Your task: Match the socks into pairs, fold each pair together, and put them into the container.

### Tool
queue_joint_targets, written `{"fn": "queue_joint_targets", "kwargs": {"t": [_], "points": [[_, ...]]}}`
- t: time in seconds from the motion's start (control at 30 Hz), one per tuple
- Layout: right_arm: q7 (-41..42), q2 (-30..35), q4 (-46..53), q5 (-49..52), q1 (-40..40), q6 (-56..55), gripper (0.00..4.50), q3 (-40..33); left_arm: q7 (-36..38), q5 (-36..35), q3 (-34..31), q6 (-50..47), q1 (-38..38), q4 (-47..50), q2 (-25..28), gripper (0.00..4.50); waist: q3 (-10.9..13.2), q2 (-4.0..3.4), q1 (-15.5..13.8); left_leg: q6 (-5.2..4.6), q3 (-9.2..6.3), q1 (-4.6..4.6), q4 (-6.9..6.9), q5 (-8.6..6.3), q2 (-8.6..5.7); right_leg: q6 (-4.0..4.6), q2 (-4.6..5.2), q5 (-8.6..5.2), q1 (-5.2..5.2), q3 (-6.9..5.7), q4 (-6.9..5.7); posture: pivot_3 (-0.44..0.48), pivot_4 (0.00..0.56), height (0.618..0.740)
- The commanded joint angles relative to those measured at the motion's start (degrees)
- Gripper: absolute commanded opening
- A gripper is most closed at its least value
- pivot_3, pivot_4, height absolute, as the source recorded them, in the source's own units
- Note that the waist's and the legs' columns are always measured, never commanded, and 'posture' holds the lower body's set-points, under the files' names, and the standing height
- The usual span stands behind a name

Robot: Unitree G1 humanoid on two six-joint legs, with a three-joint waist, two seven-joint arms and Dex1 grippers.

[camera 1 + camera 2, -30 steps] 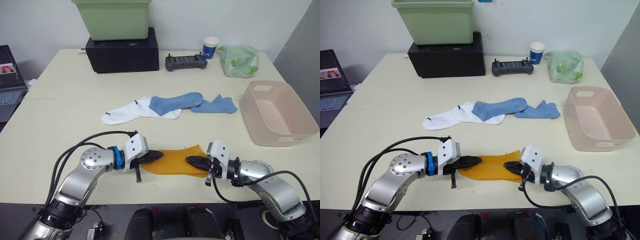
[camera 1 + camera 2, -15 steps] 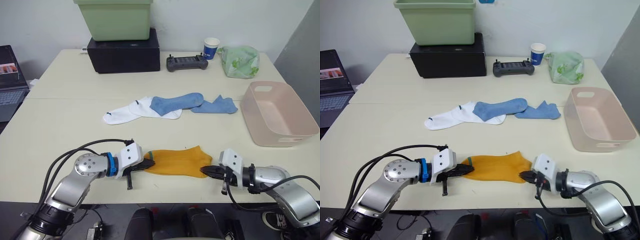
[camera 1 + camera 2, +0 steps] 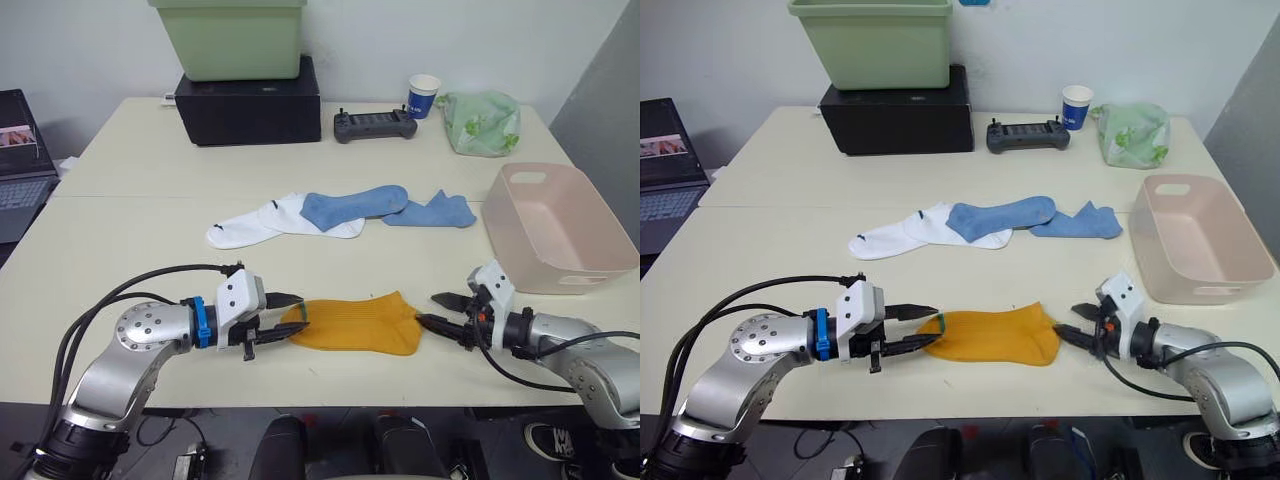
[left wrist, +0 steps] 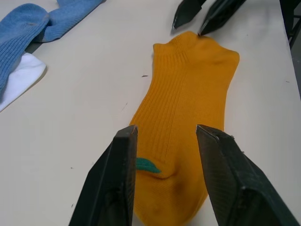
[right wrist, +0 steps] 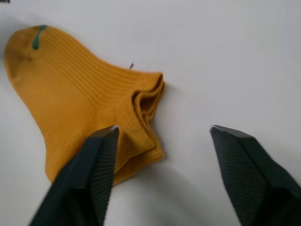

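Observation:
A mustard-orange sock (image 3: pixel 355 322) with a small green mark lies flat near the table's front edge; its cuff (image 5: pixel 148 96) shows doubled layers in the right wrist view. My left gripper (image 3: pixel 293 316) is open at the sock's left end, one finger on each side of the green-marked tip (image 4: pixel 146 165). My right gripper (image 3: pixel 427 308) is open just off the sock's right end and holds nothing. Further back lie two white socks (image 3: pixel 245 228) and two light blue socks (image 3: pixel 352 205), overlapping. The pale pink container (image 3: pixel 560 225) stands at the right, with nothing in it.
Along the back edge are a light green bin (image 3: pixel 228 35) on a black box (image 3: pixel 248 100), a black controller (image 3: pixel 373 125), a paper cup (image 3: pixel 422 95) and a pale green bag (image 3: pixel 480 122). A laptop (image 3: pixel 20 180) sits off to the left.
Both grippers were shut on the orange sock, drew apart along it toward its ends, then opened and let go. The sock now lies flat and free.

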State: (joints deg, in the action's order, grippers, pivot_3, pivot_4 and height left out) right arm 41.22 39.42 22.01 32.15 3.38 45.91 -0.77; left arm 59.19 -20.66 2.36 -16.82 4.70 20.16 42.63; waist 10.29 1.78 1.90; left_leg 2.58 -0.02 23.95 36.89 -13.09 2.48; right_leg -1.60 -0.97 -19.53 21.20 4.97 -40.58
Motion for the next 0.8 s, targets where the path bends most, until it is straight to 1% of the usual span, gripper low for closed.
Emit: {"fn": "queue_joint_targets", "kwargs": {"t": [0.03, 0.1, 0.13, 0.17, 0.2, 0.23, 0.27, 0.4, 0.43, 0.6, 0.7, 0.8], "points": [[1.5, 0.9, 1.0, -1.3, -0.1, -0.3, 3.39, 2.7, -0.5, 0.2, -0.1, 1.2, 0.1, 1.1, -0.4, 1.89, 0.0, 0.00, 0.0, 0.00, 0.00, 0.00, 0.00, 0.00, 0.00, 0.00, 0.00, 0.00, 0.01, 0.00, 0.00, 0.000, 0.150, 0.740], [1.5, 1.1, 1.0, -1.8, -0.2, -0.3, 3.39, 3.4, -0.5, 0.2, -0.3, 1.1, -0.2, 1.2, -0.4, 1.89, 0.0, 0.00, 0.0, 0.00, 0.00, -0.01, 0.00, 0.00, 0.01, 0.00, 0.00, 0.00, 0.00, 0.00, 0.00, 0.000, 0.150, 0.740], [2.0, 1.4, 1.2, -2.0, -0.1, -0.3, 3.00, 3.8, -0.6, 0.1, -0.5, 1.0, -0.3, 1.2, -0.4, 1.89, 0.0, 0.00, 0.0, 0.00, -0.01, -0.01, 0.00, 0.00, 0.01, 0.00, -0.01, 0.00, 0.00, -0.01, 0.00, 0.000, 0.150, 0.740], [1.9, 1.4, 1.4, -2.0, 0.0, -0.1, 2.77, 3.9, -0.7, 0.2, -0.6, 1.0, -0.5, 1.2, -0.4, 1.89, 0.0, 0.00, 0.0, 0.00, -0.01, 0.00, 0.00, 0.00, 0.01, 0.00, -0.01, 0.00, 0.00, -0.01, 0.00, 0.000, 0.150, 0.740], [1.9, 1.2, 1.7, -1.7, 0.2, 0.2, 2.44, 3.8, -0.8, 0.4, -0.6, 1.2, -0.6, 1.1, -0.4, 1.89, 0.0, 0.00, 0.0, 0.00, -0.01, -0.01, 0.01, 0.00, 0.01, 0.00, -0.01, 0.00, -0.01, -0.01, 0.00, 0.000, 0.150, 0.740], [1.8, 1.0, 2.1, -1.3, 0.4, 0.6, 2.01, 3.7, -0.9, 0.5, -0.6, 1.4, -0.8, 1.1, -0.4, 1.89, 0.0, 0.00, 0.0, 0.00, -0.01, -0.01, 0.00, 0.00, 0.01, 0.00, -0.01, 0.00, -0.01, -0.01, 0.00, 0.000, 0.150, 0.740], [1.7, 0.9, 2.2, -1.1, 0.7, 0.8, 1.74, 3.6, -1.0, 0.5, -0.6, 1.5, -0.8, 1.1, -0.4, 1.89, 0.0, 0.00, 0.0, 0.00, -0.01, -0.01, 0.00, 0.00, 0.01, 0.00, -0.01, 0.00, 0.00, -0.01, 0.00, 0.000, 0.150, 0.740], [1.4, 1.0, 2.5, -0.1, 1.9, 2.5, 0.28, 2.6, -1.5, 0.0, -0.4, 1.1, -0.7, 1.9, -0.8, 1.89, 0.0, 0.00, 0.0, 0.00, -0.01, 0.00, 0.00, 0.00, 0.02, 0.00, -0.01, 0.00, 0.00, -0.02, 0.00, 0.000, 0.150, 0.740], [1.3, 1.0, 2.6, 0.4, 2.4, 3.1, 0.04, 2.0, -1.6, -0.1, -0.4, 1.0, -0.6, 2.1, -0.8, 1.89, 0.0, 0.00, 0.0, 0.00, 0.00, 0.00, 0.01, 0.00, 0.01, 0.00, -0.01, 0.00, 0.00, -0.01, 0.00, 0.000, 0.150, 0.740], [2.0, 1.2, 2.4, 3.4, 5.7, 6.2, 0.04, -0.5, -1.7, 0.0, 0.8, 0.2, 1.0, 1.8, -1.9, 1.89, 0.0, 0.00, 0.0, 0.00, -0.01, 0.01, 0.01, 0.00, 0.01, 0.00, -0.01, 0.00, 0.00, -0.01, -0.01, 0.000, 0.150, 0.740], [4.7, 3.1, 1.2, 5.2, 8.4, 7.1, 0.00, -1.5, -0.9, 0.4, 4.2, -0.3, 4.4, -0.6, -4.4, 1.32, 0.0, -0.01, 0.0, 0.00, 0.00, 0.01, 0.03, 0.00, -0.02, 0.00, -0.01, 0.00, -0.01, 0.00, -0.01, 0.000, 0.150, 0.740], [6.7, 4.8, -0.8, 4.2, 9.6, 6.2, 0.00, -0.7, -0.6, 3.3, 10.1, -0.3, 9.6, -4.7, -8.2, 0.32, 0.0, 0.01, -0.3, 0.00, -0.01, 0.02, 0.05, 0.00, -0.12, 0.00, -0.11, 0.00, -0.04, -0.02, 0.01, 0.000, 0.150, 0.740]]}}
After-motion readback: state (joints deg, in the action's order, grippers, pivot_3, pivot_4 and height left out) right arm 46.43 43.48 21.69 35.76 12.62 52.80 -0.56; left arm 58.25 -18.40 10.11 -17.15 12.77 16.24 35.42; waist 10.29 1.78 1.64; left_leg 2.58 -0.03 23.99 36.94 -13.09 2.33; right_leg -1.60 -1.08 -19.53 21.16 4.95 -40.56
